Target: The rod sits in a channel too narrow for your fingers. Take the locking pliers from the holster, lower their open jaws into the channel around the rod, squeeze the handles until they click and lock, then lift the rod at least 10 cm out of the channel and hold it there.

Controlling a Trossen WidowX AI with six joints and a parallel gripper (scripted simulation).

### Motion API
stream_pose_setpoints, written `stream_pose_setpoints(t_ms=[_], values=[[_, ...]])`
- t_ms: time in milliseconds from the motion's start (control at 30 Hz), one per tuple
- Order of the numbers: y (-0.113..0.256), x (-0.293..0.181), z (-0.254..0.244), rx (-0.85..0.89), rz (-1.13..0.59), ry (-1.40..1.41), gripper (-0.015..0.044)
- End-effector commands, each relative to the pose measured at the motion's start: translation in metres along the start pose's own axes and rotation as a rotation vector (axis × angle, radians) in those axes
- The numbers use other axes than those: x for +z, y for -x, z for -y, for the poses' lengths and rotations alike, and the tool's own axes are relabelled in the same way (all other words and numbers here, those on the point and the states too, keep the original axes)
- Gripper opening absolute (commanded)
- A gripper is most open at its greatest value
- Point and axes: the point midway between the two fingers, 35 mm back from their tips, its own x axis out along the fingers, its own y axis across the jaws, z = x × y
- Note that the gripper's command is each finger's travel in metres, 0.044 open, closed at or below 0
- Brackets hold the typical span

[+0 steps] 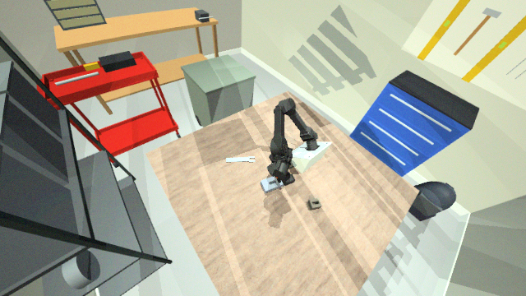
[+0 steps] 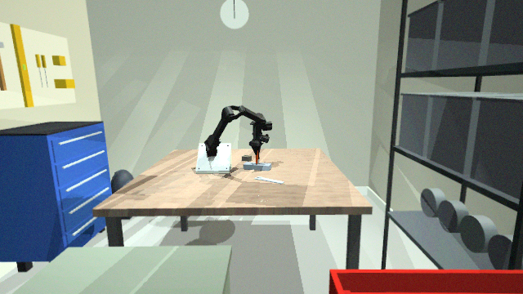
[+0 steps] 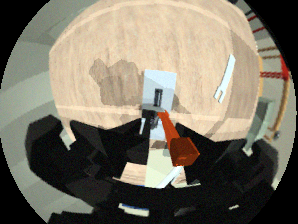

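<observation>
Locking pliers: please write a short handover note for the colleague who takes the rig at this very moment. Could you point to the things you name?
Hand point(image 1: 280, 178) point(image 2: 257, 154) point(image 3: 158, 123): closed partway on the locking pliers point(image 2: 258, 161) point(image 3: 174, 135), orange handle visible.
Places: pliers upright at the channel of the grey-blue block point(image 1: 267, 186) point(image 2: 249, 167) point(image 3: 165, 80); small brown block point(image 1: 314, 204) point(image 2: 246, 158), probably the holster, apart from them.
Done: pliers out and at the channel.
Unclear: jaw depth, rod, lock.
Left: confirm jaws around the rod, squeeze until locked, lift and hold.
</observation>
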Motion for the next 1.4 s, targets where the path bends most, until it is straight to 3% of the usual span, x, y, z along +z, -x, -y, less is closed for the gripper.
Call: stream_pose_setpoints(t_ms=[0, 967, 1133, 1367], values=[[-0.0002, 0.0005, -0.0012, 0.003, 0.001, -0.006, 0.0243], [-0.0001, 0.0005, -0.0030, 0.003, 0.001, -0.006, 0.0221], [-0.0001, 0.0005, -0.0030, 0.003, 0.001, -0.006, 0.0101], [-0.0001, 0.0005, -0.0030, 0.003, 0.001, -0.006, 0.0101]])
